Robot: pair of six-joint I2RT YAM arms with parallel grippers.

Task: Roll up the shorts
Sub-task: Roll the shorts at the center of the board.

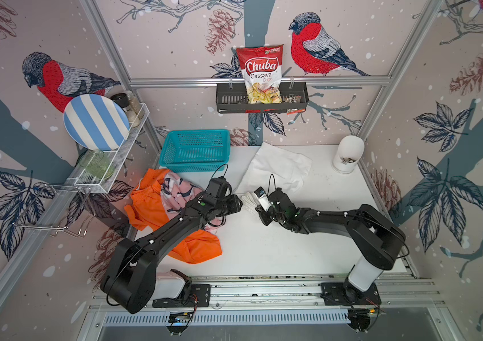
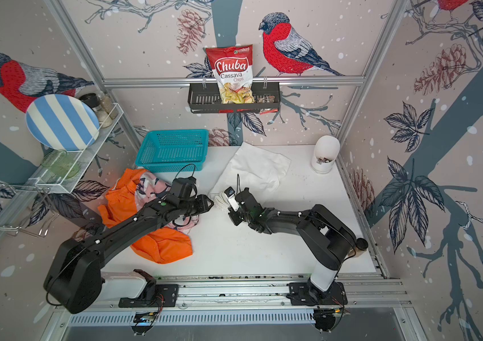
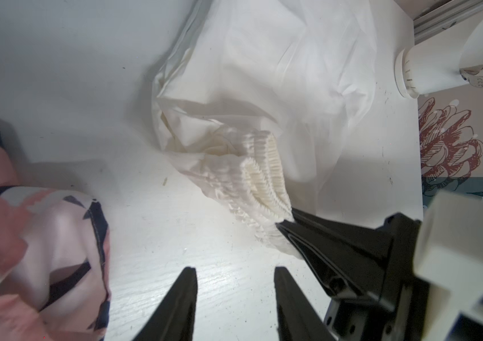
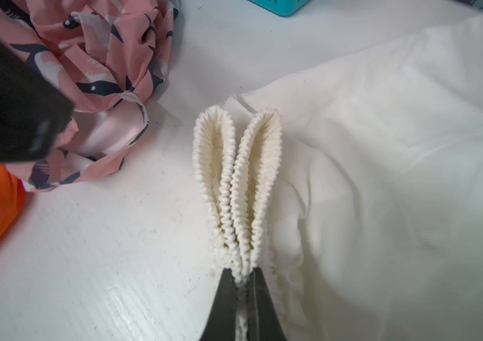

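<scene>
We see the white shorts [image 1: 278, 168] spread on the table [image 1: 278, 251] at about one o'clock from its centre. Their legs lie fairly flat toward the back wall. Their gathered waistband [image 4: 237, 177] is drawn toward the middle and folded into two upright loops.

The right gripper [image 4: 242, 270] reaches in from four o'clock. Its fingers are clenched on the base of those loops, pinching the ribbed elastic between them.

The left gripper [image 3: 235, 270] points at the same bunch from nine o'clock. Its fingers are released and spread, with only bare tabletop between them. It sits just beside the waistband without touching it.

The pink shark-print shorts [image 1: 175, 189] lie crumpled at nine o'clock on the table, on top of the orange shorts [image 1: 196, 245]. The orange pair spreads out from under them toward seven o'clock. The left arm [image 1: 169, 233] crosses over both.

A teal basket [image 1: 196, 150] stands at eleven o'clock, just behind this pile and beside the white pair.
</scene>
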